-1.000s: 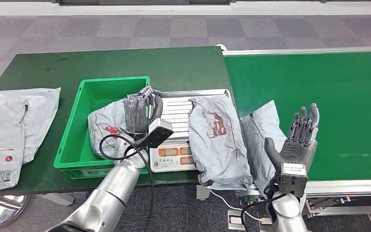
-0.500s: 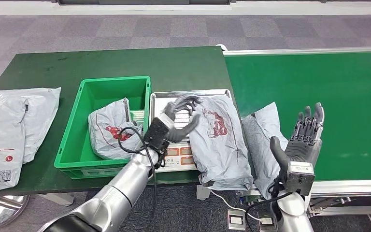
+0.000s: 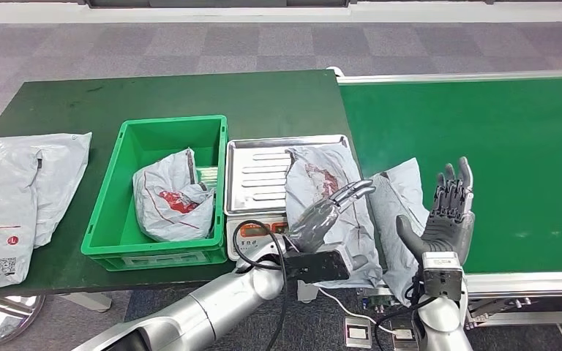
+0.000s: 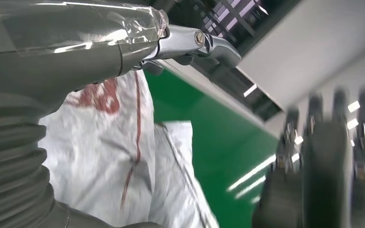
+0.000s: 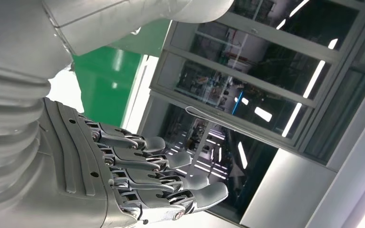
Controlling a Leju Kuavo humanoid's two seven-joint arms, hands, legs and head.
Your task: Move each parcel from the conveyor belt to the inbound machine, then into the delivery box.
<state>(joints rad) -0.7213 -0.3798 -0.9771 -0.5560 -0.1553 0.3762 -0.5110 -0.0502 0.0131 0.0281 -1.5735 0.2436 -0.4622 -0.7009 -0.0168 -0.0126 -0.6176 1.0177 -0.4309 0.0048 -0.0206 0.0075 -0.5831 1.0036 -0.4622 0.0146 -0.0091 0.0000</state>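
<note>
Two empty hands flank the parcel (image 3: 331,212) on the scale (image 3: 263,191): left hand (image 3: 327,212) spread above it, right hand (image 3: 448,212) raised open beyond (its wrist view adds windows behind), another parcel (image 3: 172,197) in the green box (image 3: 117,201) left.

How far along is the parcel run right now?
Done: one parcel lies in the green delivery box.
In hand: a second parcel rests on the scale tray; the left hand hovers open over it, holding nothing.
Left: a third parcel lies at the conveyor belt edge, beside the open, raised right hand.
</note>
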